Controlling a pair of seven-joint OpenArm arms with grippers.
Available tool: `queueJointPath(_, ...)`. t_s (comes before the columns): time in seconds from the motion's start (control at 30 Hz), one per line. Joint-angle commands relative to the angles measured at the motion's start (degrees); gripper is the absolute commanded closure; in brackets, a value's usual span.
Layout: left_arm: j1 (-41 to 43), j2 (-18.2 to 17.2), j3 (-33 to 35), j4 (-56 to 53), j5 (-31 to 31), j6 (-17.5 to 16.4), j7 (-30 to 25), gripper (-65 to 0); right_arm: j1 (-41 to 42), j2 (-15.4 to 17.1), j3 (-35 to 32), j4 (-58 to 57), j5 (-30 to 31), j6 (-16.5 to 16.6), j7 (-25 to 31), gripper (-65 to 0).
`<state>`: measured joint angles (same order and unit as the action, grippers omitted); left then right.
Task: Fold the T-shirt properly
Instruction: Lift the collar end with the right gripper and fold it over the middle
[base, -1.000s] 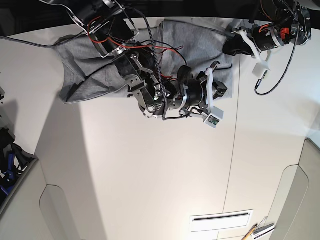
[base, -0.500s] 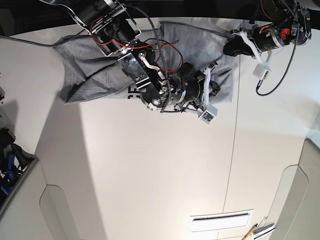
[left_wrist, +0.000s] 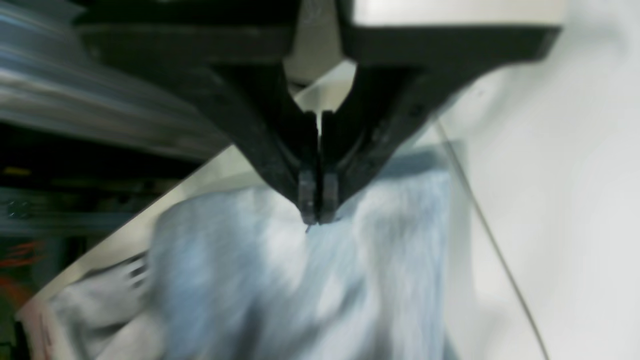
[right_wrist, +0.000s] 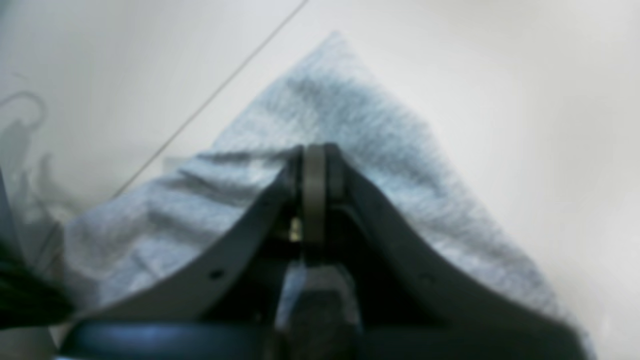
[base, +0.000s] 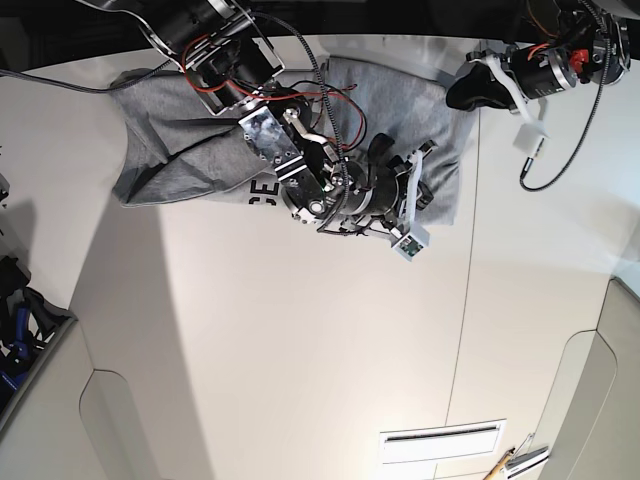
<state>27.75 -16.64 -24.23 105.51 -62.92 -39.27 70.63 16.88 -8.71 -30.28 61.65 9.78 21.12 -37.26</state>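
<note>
With both the left gripper (left_wrist: 317, 210) and the right gripper (right_wrist: 314, 165) clamped on the T-shirt (base: 190, 150), the fold could be skewed if cloth slips.

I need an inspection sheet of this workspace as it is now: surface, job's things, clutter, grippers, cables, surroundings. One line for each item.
Surface: white table, with a thin seam running down its right part.
Job's things: grey T-shirt lies rumpled at the far edge; black letters show on its near edge.
Clutter: a pencil-like object at the table's near edge.
Grippers: left gripper jaws shut, tips at the cloth, grip unclear; right gripper jaws shut, over the cloth, grip unclear.
Cables: red and black wires on the right arm; black cable hangs from the left arm.
Surroundings: dark bin with blue objects at the left.
</note>
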Motion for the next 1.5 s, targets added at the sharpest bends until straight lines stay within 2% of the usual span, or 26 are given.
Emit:
queueJointPath(0.0, -0.1, -0.7, -1.4, 2.5, -1.7, -0.7, -1.0, 0.0, 0.9, 0.0, 0.2, 0.4, -1.8, -1.5, -1.5, 0.0)
queueJointPath(0.17, -0.5, -0.6, -4.0, 4.9, 0.4, -0.7, -5.9, 0.0, 0.9, 0.0, 0.2, 3.8, -0.8, -1.4, -1.0, 0.0)
queueJointPath(0.3, -0.5, -0.7, -2.5, 3.6, 7.3, -0.7, -9.9, 0.0, 0.9, 0.0, 0.2, 10.5, 1.8, -1.4, -0.6, 0.0)
queueJointPath(0.43, -0.7, -0.6, 0.0, 1.3, 8.4, -0.7, -11.4, 0.0, 0.9, 0.0, 0.2, 12.8, 3.3, -0.6, 0.3, 0.0)
queueJointPath(0.53, -2.0, -0.6, 2.0, -1.4, 9.0, -0.7, -12.2, 0.0, 0.9, 0.0, -0.1, 12.3, 5.7, 1.9, 2.6, 0.0)
queueJointPath(0.63, -3.4, -0.5, 3.8, -4.5, 11.8, -0.7, -13.0, 0.0, 0.9, 0.0, -1.3, 10.7, 5.6, 1.8, 6.6, 0.0)
queueJointPath(0.87, -3.6, -0.5, 4.4, -5.7, 10.9, -0.7, -11.6, 0.0, 0.9, 0.0, -3.5, -1.7, 3.5, 1.8, 14.3, 0.0)
queueJointPath(1.0, -3.6, -0.5, 4.4, -5.7, 8.6, -0.7, -7.2, 0.0, 0.9, 0.0, -3.5, -8.5, 2.5, 1.7, 18.0, 0.0)
queueJointPath(1.2, -1.0, -0.5, 4.4, -5.7, 8.0, -0.7, -6.3, 0.0, 1.1, 0.0, -3.5, -9.7, 0.5, -1.6, 19.5, 0.0)
queueJointPath(1.47, -0.4, -0.5, 3.0, -5.7, 7.8, -0.7, -5.4, 0.0, 4.0, 0.0, -3.3, -8.6, 0.0, -2.4, 19.5, 0.0)
